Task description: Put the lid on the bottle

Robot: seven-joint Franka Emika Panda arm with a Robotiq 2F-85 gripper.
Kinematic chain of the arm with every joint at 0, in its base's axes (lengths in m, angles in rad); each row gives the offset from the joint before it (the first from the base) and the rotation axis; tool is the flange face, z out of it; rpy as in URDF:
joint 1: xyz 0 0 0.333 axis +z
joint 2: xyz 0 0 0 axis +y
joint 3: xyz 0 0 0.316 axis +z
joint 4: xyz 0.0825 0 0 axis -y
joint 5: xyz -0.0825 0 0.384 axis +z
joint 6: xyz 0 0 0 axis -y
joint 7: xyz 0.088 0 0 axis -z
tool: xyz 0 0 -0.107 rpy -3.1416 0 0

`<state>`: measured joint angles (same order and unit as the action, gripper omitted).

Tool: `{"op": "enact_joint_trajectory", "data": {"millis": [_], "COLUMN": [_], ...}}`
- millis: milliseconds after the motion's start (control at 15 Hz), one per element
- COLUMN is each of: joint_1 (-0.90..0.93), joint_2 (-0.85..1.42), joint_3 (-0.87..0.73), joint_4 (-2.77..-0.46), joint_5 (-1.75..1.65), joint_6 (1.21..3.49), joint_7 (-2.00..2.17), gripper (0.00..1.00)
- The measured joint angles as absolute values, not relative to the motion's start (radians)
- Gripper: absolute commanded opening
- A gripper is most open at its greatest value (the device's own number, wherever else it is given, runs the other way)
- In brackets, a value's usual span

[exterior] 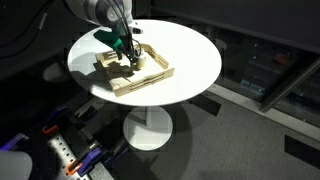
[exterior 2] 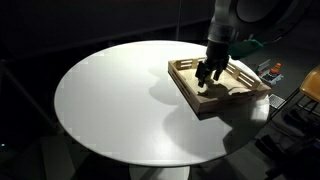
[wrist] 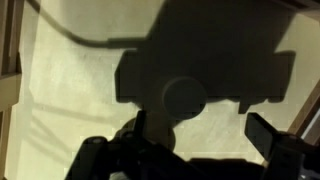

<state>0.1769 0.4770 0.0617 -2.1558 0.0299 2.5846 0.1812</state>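
**Work surface.** A round white table [exterior: 190,50] [exterior 2: 110,100] carries a light wooden tray [exterior: 160,75] [exterior 2: 236,102]. The tray lies off-centre, close to the table's rim, and appears in both exterior views.

**Gripper position.** The gripper [exterior: 129,60] [exterior 2: 205,84] points straight down over the tray. Its tips are low inside the tray walls, near the middle of the tray floor.

**Gripper state.** The jaws stand fully apart. In the wrist view the gripper [wrist: 190,140] enters from the bottom edge. Its two dark fingers [wrist: 272,135] are well separated, with nothing clamped between them.

**Task item.** A round item [wrist: 183,97] sits on the tray floor [wrist: 70,90] directly below the gripper, in line with the gap between the fingers. It lies inside the gripper's broad shadow and is seen from above. From this angle it cannot be told whether it is the bottle or the lid. No finger touches it in the wrist view. In the second exterior view dark shadow covers most of this spot.
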Motion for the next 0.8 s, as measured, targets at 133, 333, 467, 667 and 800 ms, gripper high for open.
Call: {"op": "enact_joint_trajectory", "data": {"millis": [133, 333, 467, 667, 800], "joint_1": [0.198, 0.229, 0.241, 0.252, 0.256], "joint_2": [0.489, 0.496, 0.498, 0.500, 0.501], "joint_3": [0.046, 0.021, 0.012, 0.006, 0.003], "joint_4": [-2.145, -2.137, -2.135, -2.130, -2.128], "joint_5": [0.009, -0.028, -0.038, -0.047, -0.049], "joint_6": [2.582, 2.573, 2.563, 2.545, 2.537], "joint_7": [0.206, 0.248, 0.264, 0.281, 0.288], "gripper": [1.00, 0.99, 0.90, 0.85, 0.82]}}
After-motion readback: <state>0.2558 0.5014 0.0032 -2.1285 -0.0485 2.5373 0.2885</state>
